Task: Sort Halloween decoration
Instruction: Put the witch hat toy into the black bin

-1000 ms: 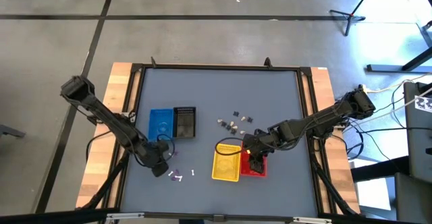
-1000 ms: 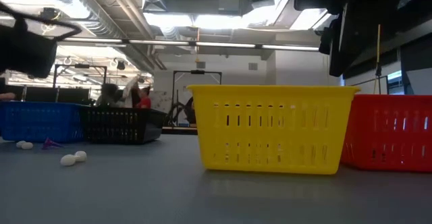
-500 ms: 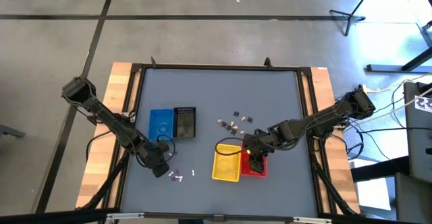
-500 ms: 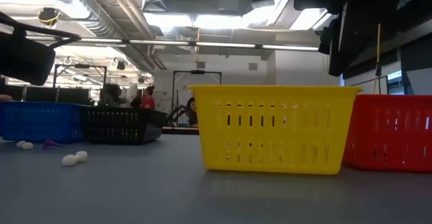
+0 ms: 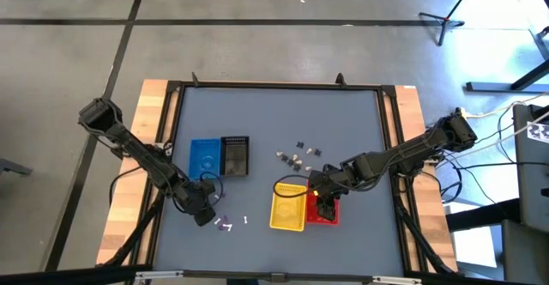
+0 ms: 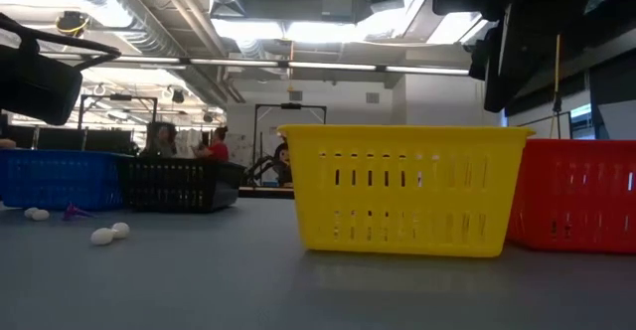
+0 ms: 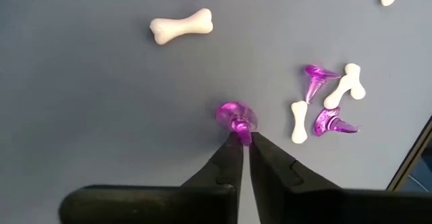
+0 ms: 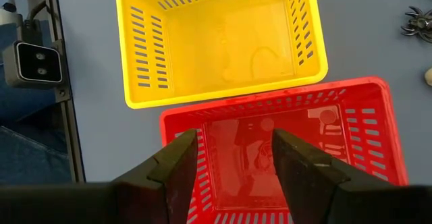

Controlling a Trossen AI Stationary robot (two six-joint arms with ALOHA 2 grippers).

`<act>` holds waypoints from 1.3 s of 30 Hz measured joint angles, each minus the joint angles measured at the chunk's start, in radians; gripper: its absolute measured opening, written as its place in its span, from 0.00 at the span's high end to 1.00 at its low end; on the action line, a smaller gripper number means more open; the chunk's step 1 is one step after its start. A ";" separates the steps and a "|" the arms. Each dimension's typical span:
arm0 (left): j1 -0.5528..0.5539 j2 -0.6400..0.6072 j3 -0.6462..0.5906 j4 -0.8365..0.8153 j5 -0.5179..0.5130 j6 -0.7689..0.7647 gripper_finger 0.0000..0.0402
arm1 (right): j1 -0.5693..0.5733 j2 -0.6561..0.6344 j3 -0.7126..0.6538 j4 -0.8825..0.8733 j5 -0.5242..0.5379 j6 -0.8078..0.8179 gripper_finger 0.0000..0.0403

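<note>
The Halloween decoration is many tiny pieces. White bones and purple cones lie loose near my left gripper, and more pieces lie mid-table. My left gripper is shut on one purple trinket at the table's near left. My right gripper hangs open over the red basket, touching nothing. My left gripper pinches the purple trinket by its narrow end, between the very tips of its two fingers. The fingers slant down onto it from above. The wide end points away from the fingers. Whether it is lifted off the table I cannot tell.
A blue basket and a black basket stand side by side, left of centre. A yellow basket stands against the red basket near the front. Dark trinkets lie beyond the baskets. People show in the room behind.
My left gripper has shut on the purple trinket and stayed at the table's near left. The baskets and loose pieces lie where they were.
</note>
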 joint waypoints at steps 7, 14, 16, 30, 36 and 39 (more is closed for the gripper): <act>0.000 0.000 0.000 0.000 0.000 0.000 1.00 | 0.000 0.000 0.000 0.000 0.000 0.000 0.53; 0.000 0.000 0.000 0.006 0.001 0.002 1.00 | 0.000 0.000 0.000 0.000 0.000 0.000 0.53; 0.000 0.000 0.000 0.010 0.009 0.007 1.00 | 0.000 0.000 0.000 0.000 0.000 0.000 0.53; 0.000 0.000 0.000 0.011 0.021 0.154 0.77 | 0.000 0.000 0.000 0.000 0.000 0.000 0.53; 0.000 0.000 0.000 0.014 0.001 0.201 0.68 | 0.000 0.000 0.000 0.000 0.000 0.000 0.53; 0.000 -0.001 0.000 0.015 0.001 0.199 0.67 | 0.000 0.000 0.000 0.000 0.000 0.000 0.53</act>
